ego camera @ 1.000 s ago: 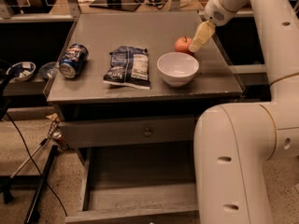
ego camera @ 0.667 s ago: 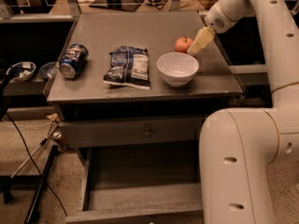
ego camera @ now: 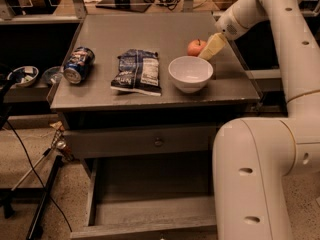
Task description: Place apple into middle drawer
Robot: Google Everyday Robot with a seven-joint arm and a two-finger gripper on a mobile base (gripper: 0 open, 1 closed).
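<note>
I've got the gripper (ego camera: 208, 50) in the upper right of the frame, angled down against the right side of the apple (ego camera: 195, 47). I can't tell how wide it's set, or whether it has hold of anything. The apple sits on the table (ego camera: 140, 31), just behind the white bowl (ego camera: 190, 73), so I judge the slanted approach is there to clear the bowl's rim. Toward the left lie a chip bag (ego camera: 137, 71) and a tipped blue can (ego camera: 78, 65), well clear of my path. Below the closed drawer front with the knob (ego camera: 157, 142), the middle drawer (ego camera: 145, 184) stands pulled out at the bottom, bare and ready to receive.
</note>
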